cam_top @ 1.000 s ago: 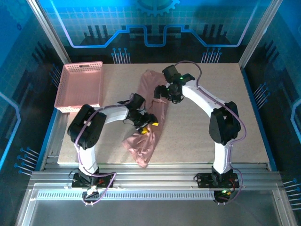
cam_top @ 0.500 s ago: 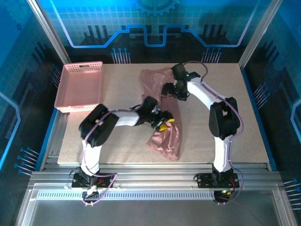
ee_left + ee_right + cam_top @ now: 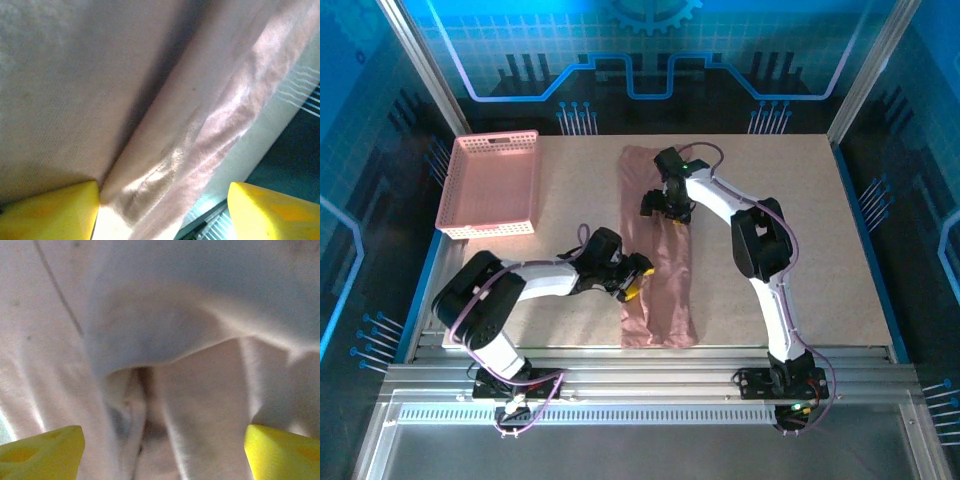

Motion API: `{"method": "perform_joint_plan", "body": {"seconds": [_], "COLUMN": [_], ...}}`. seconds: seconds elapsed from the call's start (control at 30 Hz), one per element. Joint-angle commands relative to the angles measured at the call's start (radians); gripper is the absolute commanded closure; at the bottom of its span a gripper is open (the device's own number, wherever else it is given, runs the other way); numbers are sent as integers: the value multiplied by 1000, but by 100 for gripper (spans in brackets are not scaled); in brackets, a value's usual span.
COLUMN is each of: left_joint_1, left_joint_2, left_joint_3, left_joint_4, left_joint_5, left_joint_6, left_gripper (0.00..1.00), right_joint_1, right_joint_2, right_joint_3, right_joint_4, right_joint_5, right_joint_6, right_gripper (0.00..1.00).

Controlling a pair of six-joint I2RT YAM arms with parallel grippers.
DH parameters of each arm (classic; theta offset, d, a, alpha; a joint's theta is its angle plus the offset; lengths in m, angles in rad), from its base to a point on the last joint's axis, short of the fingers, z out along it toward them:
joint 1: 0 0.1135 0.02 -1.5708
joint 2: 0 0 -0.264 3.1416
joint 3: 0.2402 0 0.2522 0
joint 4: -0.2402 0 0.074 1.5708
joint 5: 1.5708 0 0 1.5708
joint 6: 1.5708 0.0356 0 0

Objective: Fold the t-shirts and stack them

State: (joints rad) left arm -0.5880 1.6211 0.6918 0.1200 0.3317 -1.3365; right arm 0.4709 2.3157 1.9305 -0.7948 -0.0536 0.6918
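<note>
Now, against a second ago:
shirt (image 3: 665,300): was bunched and slanting; I see it laid as a long narrow strip, far middle to near edge of the table (image 3: 800,230);
left gripper (image 3: 634,280): fingers spread, at the strip's left edge;
right gripper (image 3: 665,208): spread, over its far part

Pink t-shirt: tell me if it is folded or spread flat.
Folded. The pink t-shirt lies as a long narrow strip on the table, and the left wrist view shows a folded-over edge casting a shadow.
</note>
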Motion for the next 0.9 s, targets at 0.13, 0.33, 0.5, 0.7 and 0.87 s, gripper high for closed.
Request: {"method": "perform_joint_plan", "body": {"seconds": [0.13, 0.33, 0.5, 0.7, 0.87], "left_joint_1": [46, 82, 70, -63, -155], "left_joint_2": [-52, -115, -210, -407, -426], "left_joint_3": [151, 193, 177, -1, -146], "left_joint_4": [-368, -465, -599, -624, -401], "left_joint_5": [-106, -109, -49, -64, -75], "left_joint_6": [170, 250, 332, 252, 120], "left_gripper": [20, 18, 18, 18, 27], "right_joint_1": [-18, -35, -36, -25, -6], "right_joint_2": [137, 261, 163, -316, -667], "right_joint_3": [100, 320, 346, -177, -658], "right_joint_4": [-11, -67, -90, 0, 54], "right_joint_5": [-15, -55, -90, -172, -318], "right_joint_6": [32, 16, -48, -94, -119], "right_gripper": [15, 14, 13, 10, 12]}}
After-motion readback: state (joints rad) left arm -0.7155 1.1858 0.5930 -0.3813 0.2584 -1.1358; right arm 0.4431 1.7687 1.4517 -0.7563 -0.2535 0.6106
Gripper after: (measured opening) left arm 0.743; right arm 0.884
